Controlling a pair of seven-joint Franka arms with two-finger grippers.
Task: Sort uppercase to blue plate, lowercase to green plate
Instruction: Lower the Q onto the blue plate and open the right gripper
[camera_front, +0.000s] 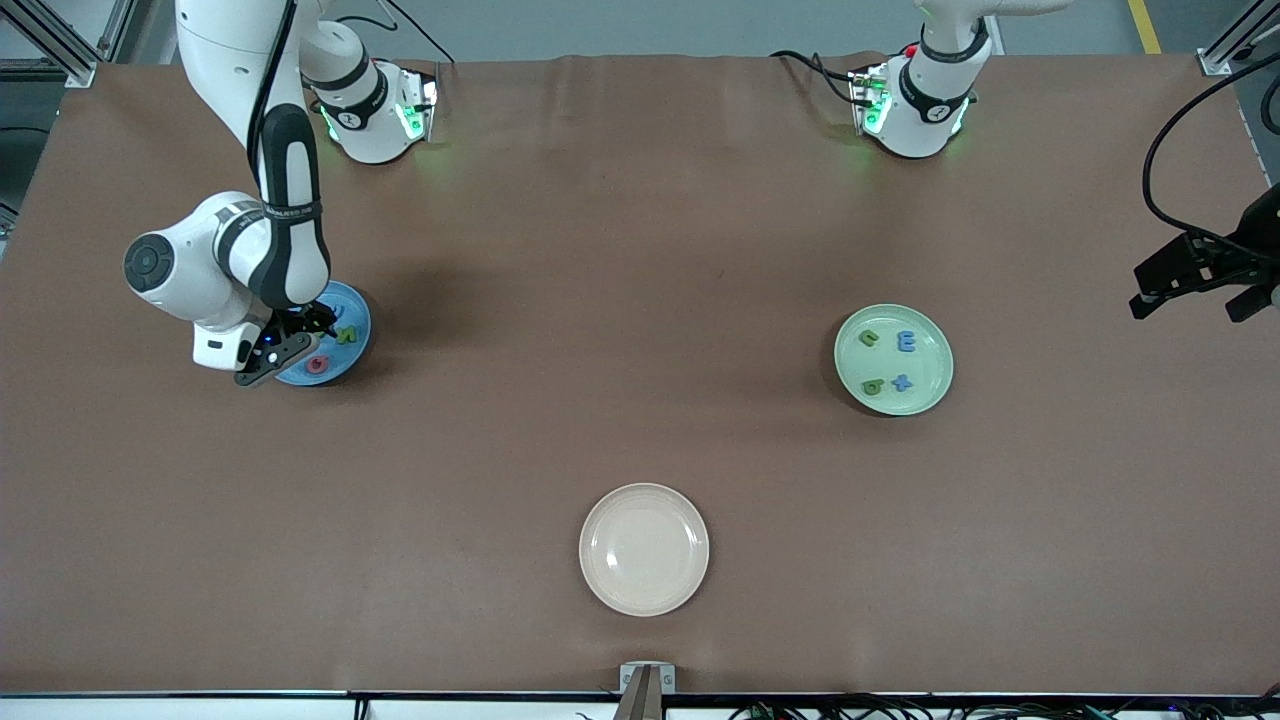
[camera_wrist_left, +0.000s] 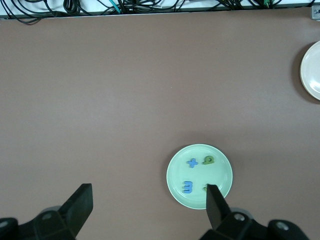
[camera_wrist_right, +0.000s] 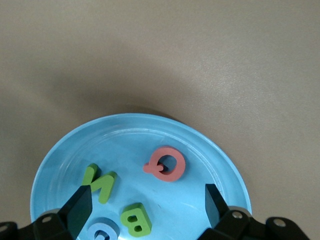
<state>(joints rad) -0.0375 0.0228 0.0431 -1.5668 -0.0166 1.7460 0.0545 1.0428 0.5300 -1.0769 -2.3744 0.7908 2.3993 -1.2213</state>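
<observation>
Right gripper (camera_front: 290, 345) low over round mid-blue shallow-rimmed plate (camera_front: 352, 352) at right arm's end of table, fingers (camera_wrist_right: 79, 205) spread apart, nothing between them. Inside that plate (camera_wrist_right: 210, 150): flat red-pink Q (camera_wrist_right: 166, 163), flat green N (camera_wrist_right: 99, 183), flat green B (camera_wrist_right: 135, 220) and flat blue ring-shaped letter (camera_wrist_right: 102, 231), all lying apart from one another. Left gripper (camera_front: 1200, 275) waiting up in the air at left arm's end of table, fingers (camera_wrist_left: 80, 202) wide apart and empty. Round pale mint-green plate (camera_front: 940, 345) toward left arm's end, carrying four flat lowercase letters: green n/c shape (camera_front: 869, 339), blue m/E shape (camera_front: 906, 342), green b/p shape (camera_front: 873, 386) and blue cross-like t (camera_front: 902, 381). Round cream plate (camera_front: 644, 549) nearer to front camera, about midway between the two coloured plates.
</observation>
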